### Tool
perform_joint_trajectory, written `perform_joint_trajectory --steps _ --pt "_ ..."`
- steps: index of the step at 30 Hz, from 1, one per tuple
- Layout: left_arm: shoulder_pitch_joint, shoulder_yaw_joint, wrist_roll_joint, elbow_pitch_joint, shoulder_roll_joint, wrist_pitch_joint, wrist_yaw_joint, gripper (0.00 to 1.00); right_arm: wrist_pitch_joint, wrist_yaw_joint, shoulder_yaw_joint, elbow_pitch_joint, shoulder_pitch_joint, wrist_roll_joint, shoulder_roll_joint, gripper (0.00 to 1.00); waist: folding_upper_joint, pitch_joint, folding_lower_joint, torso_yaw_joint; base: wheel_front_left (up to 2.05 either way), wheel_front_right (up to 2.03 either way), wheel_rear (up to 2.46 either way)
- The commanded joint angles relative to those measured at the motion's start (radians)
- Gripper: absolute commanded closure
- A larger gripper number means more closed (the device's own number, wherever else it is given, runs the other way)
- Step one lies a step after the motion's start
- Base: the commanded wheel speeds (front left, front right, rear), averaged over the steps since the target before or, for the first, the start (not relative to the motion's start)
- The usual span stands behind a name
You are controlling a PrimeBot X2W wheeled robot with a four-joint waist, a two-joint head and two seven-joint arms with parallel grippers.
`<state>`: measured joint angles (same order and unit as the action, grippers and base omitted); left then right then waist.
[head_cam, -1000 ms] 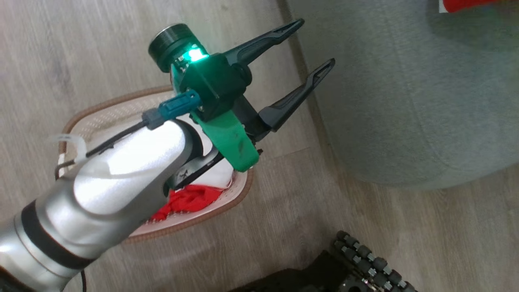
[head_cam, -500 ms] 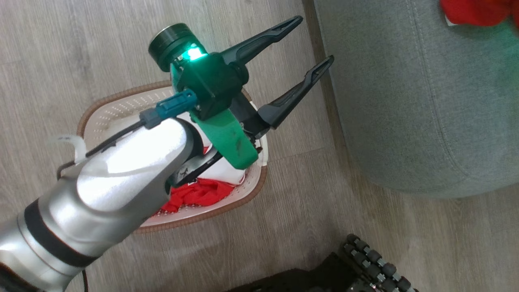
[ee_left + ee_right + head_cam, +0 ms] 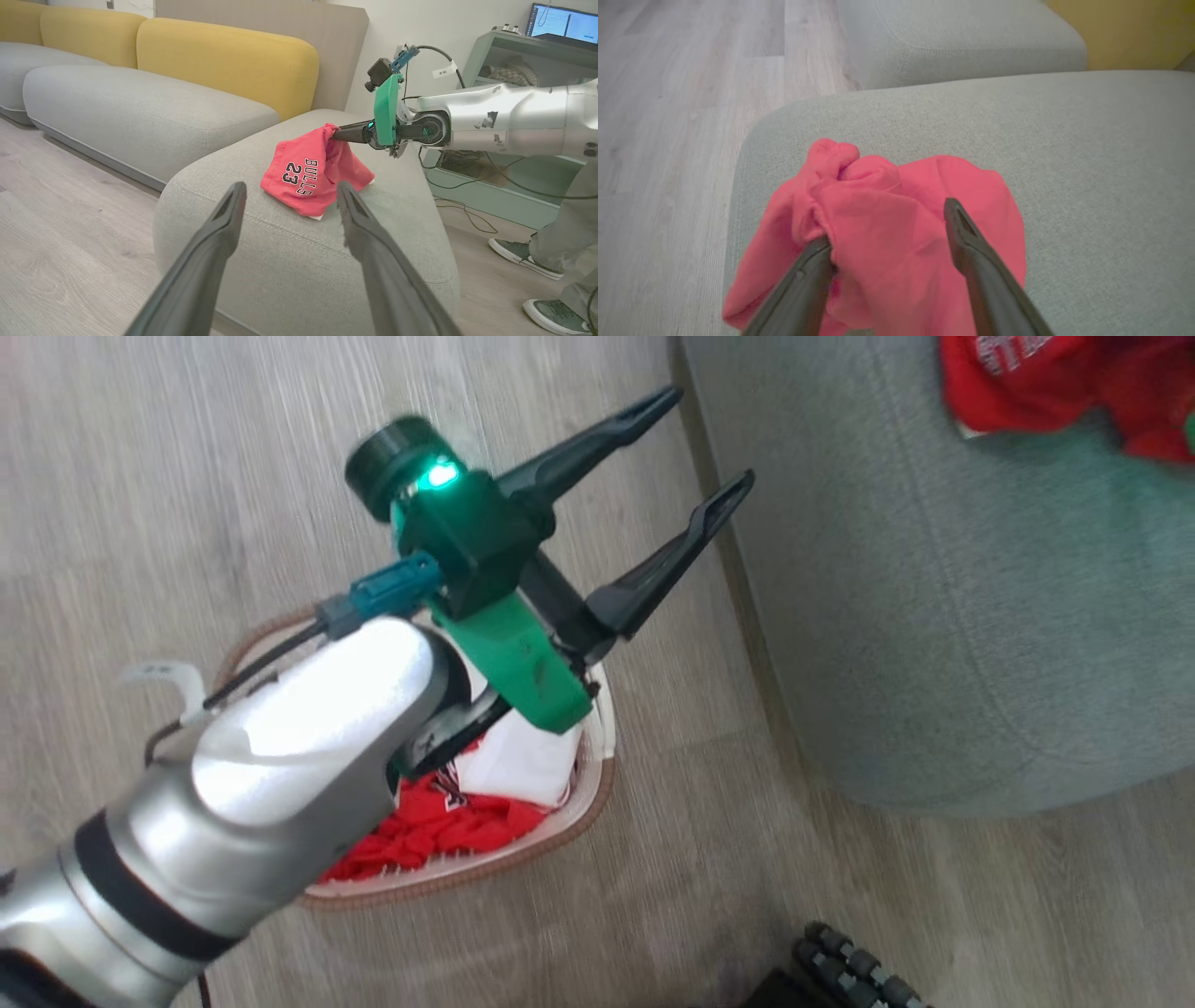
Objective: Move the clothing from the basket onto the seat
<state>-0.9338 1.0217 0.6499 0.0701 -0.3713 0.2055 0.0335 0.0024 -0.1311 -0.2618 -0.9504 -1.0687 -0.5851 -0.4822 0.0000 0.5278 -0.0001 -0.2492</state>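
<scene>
left gripper (image 3: 708, 437) spread and empty above the floor (image 3: 187, 476)

from the head we see it between the basket (image 3: 523, 856), holding red and white clothing (image 3: 429, 831), and the seat (image 3: 934, 616). from the left wrist we see the right gripper (image 3: 341, 134) poking into a tented red jersey (image 3: 303, 182) on the seat. from the right wrist, its fingers (image 3: 978, 266) stand apart with that fabric bunched between them.

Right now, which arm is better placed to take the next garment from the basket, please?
Left: the left claw, open and empty, is by the basket; the right claw is at the seat.
</scene>
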Motion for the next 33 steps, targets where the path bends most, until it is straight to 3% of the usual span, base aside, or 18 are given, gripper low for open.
perform_joint_trajectory --steps 1,10,19,27,33 --pt "0.005 -0.036 0.009 -0.023 -0.005 0.008 -0.005 0.0 -0.013 0.0 -0.009 0.03 0.027 -0.01 -0.037 0.0 0.0 -0.045 0.0001 -0.004 0.0 0.0 0.0" --pt "0.087 -0.053 0.058 -0.002 0.0 0.03 -0.026 0.0 0.052 0.0 -0.083 0.09 0.099 -0.081 -0.084 0.0 0.0 -0.186 0.0001 0.008 0.0 0.0 0.0" --pt "0.176 -0.098 0.092 -0.01 -0.01 0.048 -0.056 0.0 0.1 0.0 -0.078 0.205 0.212 -0.148 -0.158 0.0 0.0 -0.31 0.0001 0.059 0.0 0.0 0.0" --pt "0.258 -0.142 0.117 -0.025 -0.023 0.054 -0.082 0.0 0.038 0.0 0.01 0.353 0.349 -0.181 -0.169 0.0 0.0 -0.396 0.0001 0.12 0.0 0.0 0.0" --pt "0.317 -0.19 0.111 -0.033 -0.048 0.055 -0.122 0.0 -0.027 0.0 0.125 0.516 0.504 -0.12 -0.118 0.0 0.0 -0.442 0.0001 0.176 0.0 0.0 0.0"
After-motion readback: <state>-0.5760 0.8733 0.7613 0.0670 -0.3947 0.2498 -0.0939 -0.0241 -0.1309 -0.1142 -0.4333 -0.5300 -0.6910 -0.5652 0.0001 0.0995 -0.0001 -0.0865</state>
